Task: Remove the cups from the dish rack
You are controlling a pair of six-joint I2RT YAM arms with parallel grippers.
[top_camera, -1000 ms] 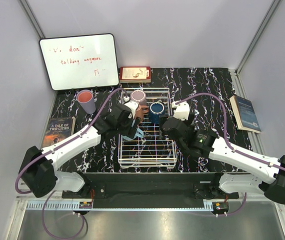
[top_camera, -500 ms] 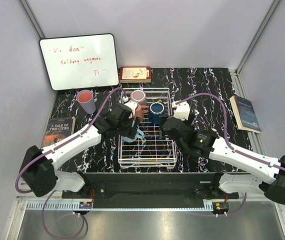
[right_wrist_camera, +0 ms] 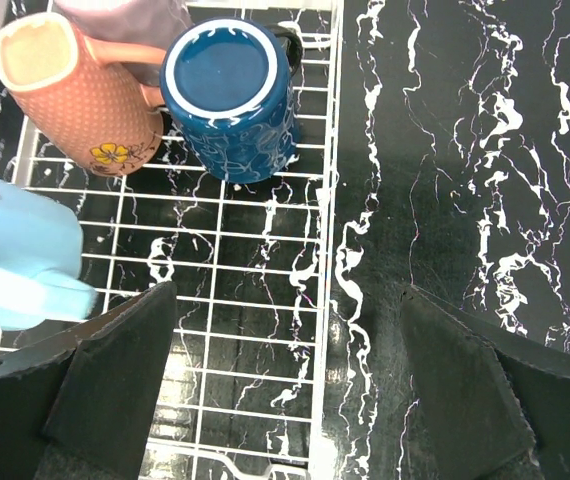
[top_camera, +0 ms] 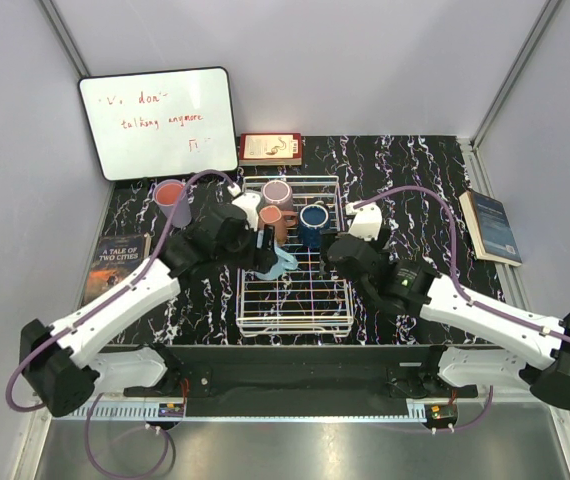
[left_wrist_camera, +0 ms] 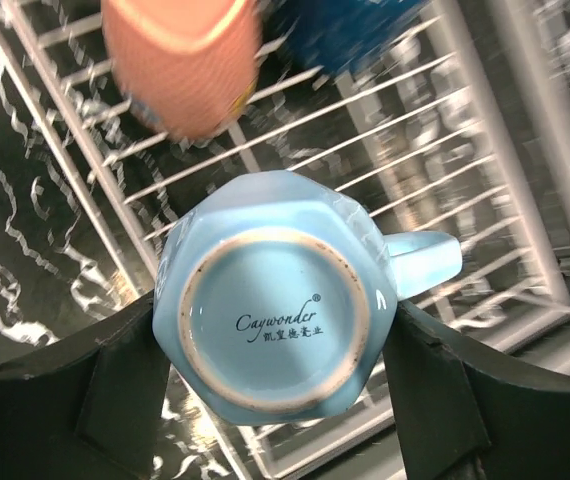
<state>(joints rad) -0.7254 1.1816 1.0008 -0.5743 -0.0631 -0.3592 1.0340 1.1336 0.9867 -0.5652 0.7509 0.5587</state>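
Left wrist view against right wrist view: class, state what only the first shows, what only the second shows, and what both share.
Only the left wrist view shows the base of the light blue cup, printed Caywonder, gripped by the left hand. Only the right wrist view shows the whole dark blue cup with its white-ringed top face, the handle of the terracotta cup, and the open right hand. Both show those three cups and the wires of the dish rack.
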